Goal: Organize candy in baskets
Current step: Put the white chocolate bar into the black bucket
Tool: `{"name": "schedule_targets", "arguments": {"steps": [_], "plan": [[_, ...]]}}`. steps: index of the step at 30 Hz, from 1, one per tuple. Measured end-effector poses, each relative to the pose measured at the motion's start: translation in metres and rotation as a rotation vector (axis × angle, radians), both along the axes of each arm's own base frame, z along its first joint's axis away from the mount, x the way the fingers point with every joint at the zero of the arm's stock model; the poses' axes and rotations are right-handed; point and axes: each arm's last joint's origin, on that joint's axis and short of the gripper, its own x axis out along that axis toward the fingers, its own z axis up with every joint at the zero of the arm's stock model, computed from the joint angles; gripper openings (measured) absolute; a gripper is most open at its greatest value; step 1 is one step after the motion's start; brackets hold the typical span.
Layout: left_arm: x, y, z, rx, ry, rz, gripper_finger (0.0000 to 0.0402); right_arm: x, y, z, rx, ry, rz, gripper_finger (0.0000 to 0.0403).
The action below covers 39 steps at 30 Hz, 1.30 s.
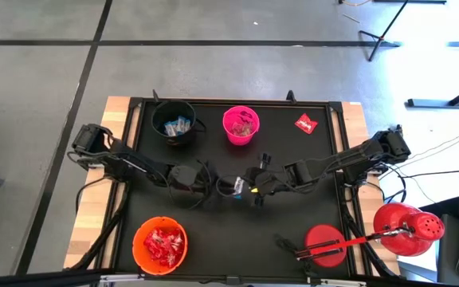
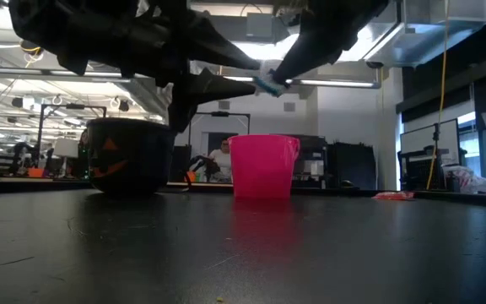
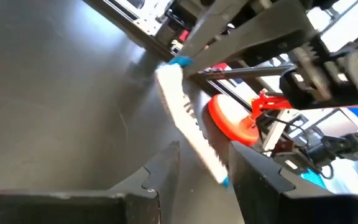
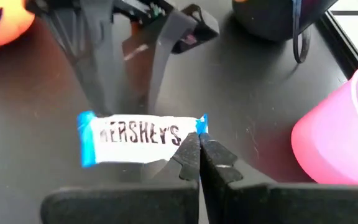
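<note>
**Mid-air handover of a blue-and-white bar at the table's centre**

At the middle of the high view the two arms meet. The right gripper has its fingers pressed together on one end of a blue-and-white bar, held off the table. The left gripper has its fingers spread to either side of the bar's other end; whether they touch it I cannot tell.

The step looks like a pass between arms. The black bucket, at upper left, already holds similar blue wrappers, so it is the likely target. Next, the left fingers must close firmly before the right ones let go. The pink bucket and orange bucket hold other sweets; one red packet lies loose at upper right.
</note>
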Motion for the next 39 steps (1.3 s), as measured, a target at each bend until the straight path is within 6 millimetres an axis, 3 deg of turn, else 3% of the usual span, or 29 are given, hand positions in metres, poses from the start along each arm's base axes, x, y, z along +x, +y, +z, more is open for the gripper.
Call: {"name": "schedule_targets", "arguments": {"steps": [28,33,39], "plan": [[0.000,0.002,0.000,0.021,0.001,0.008,0.0127,0.007,0.002,0.003,0.029,-0.071,0.019,0.0000],[0.000,0.003,-0.001,0.044,0.014,0.014,0.0099,0.008,0.002,0.005,0.035,-0.092,0.019,0.0000],[0.000,0.003,-0.003,0.063,0.030,0.010,0.0037,0.010,0.004,0.007,0.046,-0.115,0.047,0.0000]]}}
